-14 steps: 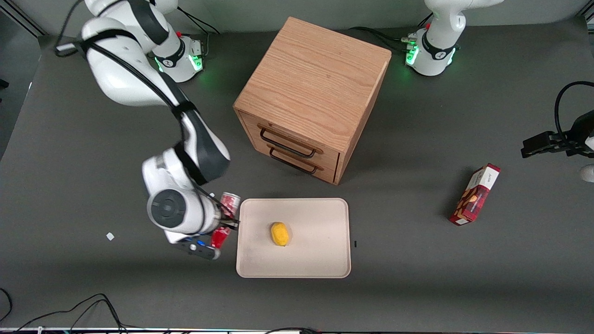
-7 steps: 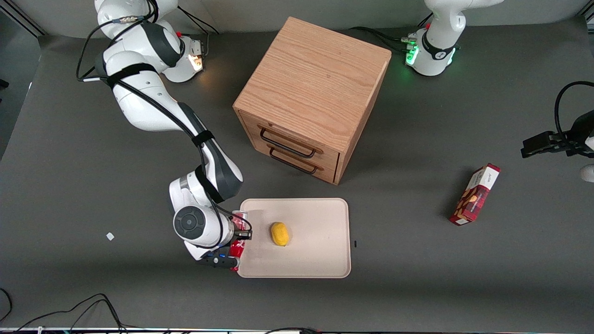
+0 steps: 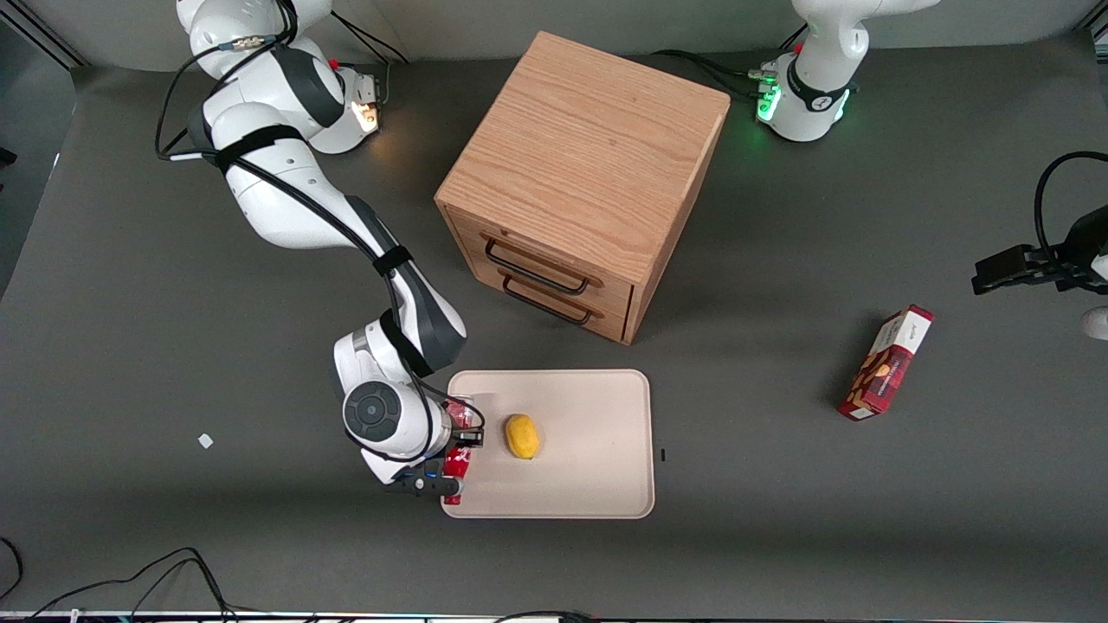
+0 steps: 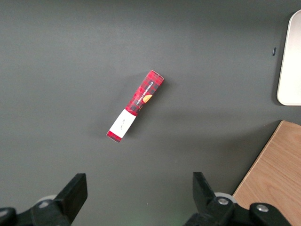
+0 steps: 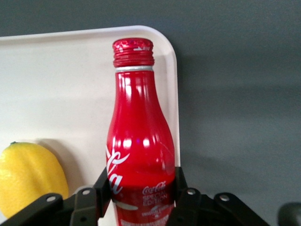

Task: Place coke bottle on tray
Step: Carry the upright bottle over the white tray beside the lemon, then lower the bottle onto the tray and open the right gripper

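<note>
Pincer (image 3: 456, 450) pinching coke bottle (image 3: 459, 441) around its lower body, lower left of centre in front view, bottle over tray (image 3: 589, 484) edge nearest working arm's end, lemon (image 3: 522, 435) on tray beside it, drawer cabinet (image 3: 580, 182) up-frame, snack box (image 3: 885, 362) on table (image 3: 130, 303) toward parked arm's end.

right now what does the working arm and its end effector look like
The working arm has glossy white shells with dark grey joint sections, black straps, and a black cable running along it. Its end effector has black fingers with small silver screws.

Red coke bottle (image 5: 140, 141) held over cream tray's (image 3: 597, 493) edge, tray flat on table
</note>
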